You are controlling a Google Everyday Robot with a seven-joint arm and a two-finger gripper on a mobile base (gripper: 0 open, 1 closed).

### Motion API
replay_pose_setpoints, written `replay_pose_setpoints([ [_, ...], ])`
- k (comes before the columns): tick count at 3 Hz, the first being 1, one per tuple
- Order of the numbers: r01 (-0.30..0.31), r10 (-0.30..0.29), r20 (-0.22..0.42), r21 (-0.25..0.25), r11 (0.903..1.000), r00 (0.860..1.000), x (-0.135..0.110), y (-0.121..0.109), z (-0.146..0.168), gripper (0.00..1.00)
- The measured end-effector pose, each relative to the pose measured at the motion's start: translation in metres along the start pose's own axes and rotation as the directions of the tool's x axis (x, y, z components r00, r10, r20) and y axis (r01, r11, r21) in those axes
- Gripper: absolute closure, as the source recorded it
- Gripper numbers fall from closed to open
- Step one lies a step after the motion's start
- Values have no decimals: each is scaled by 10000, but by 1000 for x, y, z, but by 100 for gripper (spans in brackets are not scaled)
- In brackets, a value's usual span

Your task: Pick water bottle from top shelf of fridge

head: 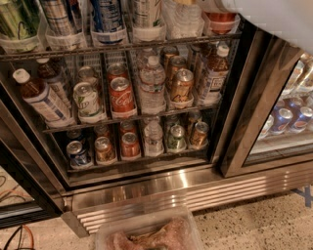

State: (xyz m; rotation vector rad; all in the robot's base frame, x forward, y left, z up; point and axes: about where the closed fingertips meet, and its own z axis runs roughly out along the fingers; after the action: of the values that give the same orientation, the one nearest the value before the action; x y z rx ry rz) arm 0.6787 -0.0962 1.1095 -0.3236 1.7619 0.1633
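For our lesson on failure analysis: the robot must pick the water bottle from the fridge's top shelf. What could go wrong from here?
1. The water bottle on the top shelf sits tightly between a can and an orange-filled holder; the gripper, at the picture's top edge beside it, might knock these.
2. A similar clear bottle stands on the middle shelf; the wrong one might be taken.
3. The water bottle's top is out of frame, so alignment is hard to check.

Warm, rather dim light fills the fridge (226,107), and its lower racks stay in shadow. Glare runs along the ribbed steel base (186,193). The whole scene looks soft. At top right the arm (274,19) is a washed-out white blur, and the gripper (215,6) at the top edge melts into it.
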Motion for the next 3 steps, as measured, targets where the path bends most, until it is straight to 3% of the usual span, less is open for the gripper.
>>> replay_pose_setpoints([
  [3, 916, -926, -188, -493, 9946, 9955, -31, 13, -9, 100],
])
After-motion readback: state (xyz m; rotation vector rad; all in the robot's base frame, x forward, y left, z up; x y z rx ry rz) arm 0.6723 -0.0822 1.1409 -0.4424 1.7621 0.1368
